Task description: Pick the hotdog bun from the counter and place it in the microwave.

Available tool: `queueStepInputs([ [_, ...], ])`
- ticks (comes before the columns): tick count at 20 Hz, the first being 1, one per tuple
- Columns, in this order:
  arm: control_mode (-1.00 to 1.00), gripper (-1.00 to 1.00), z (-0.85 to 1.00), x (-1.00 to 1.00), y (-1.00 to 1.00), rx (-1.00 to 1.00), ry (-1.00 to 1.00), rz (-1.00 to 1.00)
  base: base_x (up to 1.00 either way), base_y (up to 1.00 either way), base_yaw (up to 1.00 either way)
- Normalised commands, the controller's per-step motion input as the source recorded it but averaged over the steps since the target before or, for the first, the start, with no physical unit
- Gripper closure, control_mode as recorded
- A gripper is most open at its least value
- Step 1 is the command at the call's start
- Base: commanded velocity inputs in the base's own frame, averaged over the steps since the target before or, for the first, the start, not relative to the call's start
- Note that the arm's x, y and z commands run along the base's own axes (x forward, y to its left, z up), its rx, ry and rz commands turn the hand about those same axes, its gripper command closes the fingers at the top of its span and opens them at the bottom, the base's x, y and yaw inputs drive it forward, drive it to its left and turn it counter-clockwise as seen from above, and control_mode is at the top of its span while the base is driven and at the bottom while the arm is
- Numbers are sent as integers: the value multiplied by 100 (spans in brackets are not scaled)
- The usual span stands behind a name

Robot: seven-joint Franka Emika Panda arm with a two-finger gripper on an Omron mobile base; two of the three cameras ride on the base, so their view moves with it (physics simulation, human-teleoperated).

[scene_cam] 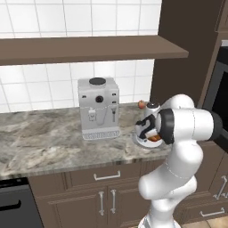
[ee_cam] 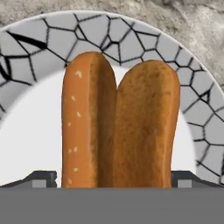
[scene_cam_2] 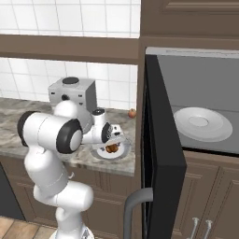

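The hotdog bun [ee_cam: 118, 127] lies on a round plate with a grey cracked-pattern rim [ee_cam: 52, 39] on the marbled counter [scene_cam: 44, 138]. From the base views the bun [scene_cam_2: 111, 148] shows as a small brown spot on that plate [scene_cam_2: 122, 151], just left of the microwave. My gripper [ee_cam: 113, 179] is low over the bun and open, with one dark finger [ee_cam: 41, 178] on each side of it. The bun rests on the plate. The microwave [scene_cam_2: 205, 84] stands with its black door [scene_cam_2: 161, 154] swung open, and a round white plate [scene_cam_2: 203, 123] sits inside.
A silver coffee machine [scene_cam: 98, 108] stands on the counter left of the plate. A small red-orange fruit [scene_cam_2: 132, 112] sits by the back wall. A brown shelf [scene_cam: 89, 49] runs above the counter. The open door's edge is close to the right of the plate.
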Motion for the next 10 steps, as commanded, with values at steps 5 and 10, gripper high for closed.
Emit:
queueStepInputs([
  [5,-100,-100,-32,0,0,0,2,0,0,0,0],
  [10,-100,100,-42,0,0,0,0,0,0,0,0],
])
